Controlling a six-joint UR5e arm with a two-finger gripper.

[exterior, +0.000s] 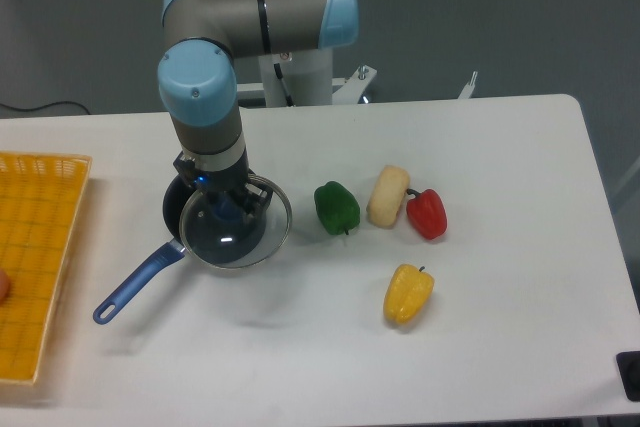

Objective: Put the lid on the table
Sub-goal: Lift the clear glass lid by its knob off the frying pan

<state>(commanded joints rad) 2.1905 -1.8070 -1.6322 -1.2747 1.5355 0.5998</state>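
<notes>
White worktop (480, 347) filled the view; nearest lay a yellow pepper (408, 293). Farther back, the lid (236, 226) hung tilted, its face toward the viewer, over the pan (150, 272). The claw (228, 205) seemingly gripped its knob. Setting it down remained undone.

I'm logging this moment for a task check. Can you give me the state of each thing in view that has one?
lid: tilted, over the pan, at the hand
hand: down at the lid's knob; grip not visible
frying pan: upright on the table, mostly behind the lid
green pepper: lying on the table
red pepper: lying, touching the pale vegetable
yellow pepper: lying alone
</notes>
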